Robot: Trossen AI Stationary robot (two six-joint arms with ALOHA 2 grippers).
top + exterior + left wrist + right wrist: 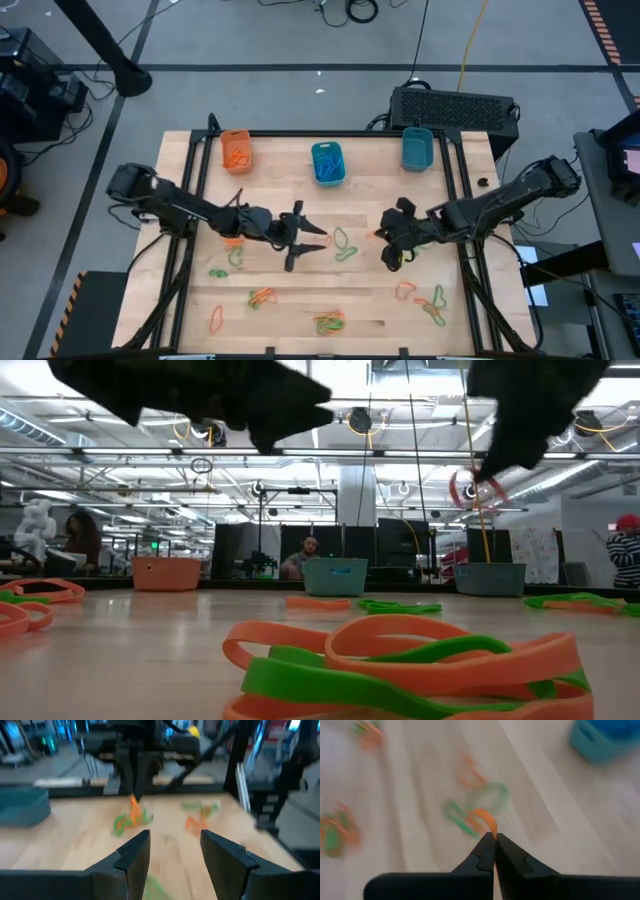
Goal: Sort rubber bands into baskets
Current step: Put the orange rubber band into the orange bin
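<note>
Rubber bands (345, 243) in orange and green lie scattered over the lower half of the wooden surface (370, 200) in the high view, with clusters at lower left, lower centre and lower right. Along the upper edge of that surface stand three baskets: the orange basket (236, 149) at upper left holding orange bands, the middle teal basket (328, 163) at upper centre holding blue ones, and the right teal basket (417, 149) at upper right. The left tool (300, 235) sits at centre-left of the high view, its two dark fingers (135, 855) partly open with nothing between them, above bare wood just left of a green loop. The right tool (388, 252) sits at centre-right, its fingers pressed together on one orange band (487, 820), which curls up from the tips in the right wrist view; the same band shows as a small loop (472, 490) hanging in the air at upper right of the low view. A tangled orange and green pile (400, 670) fills the low view's foreground. A big black box (455, 107) sits beyond the surface's upper right corner.
</note>
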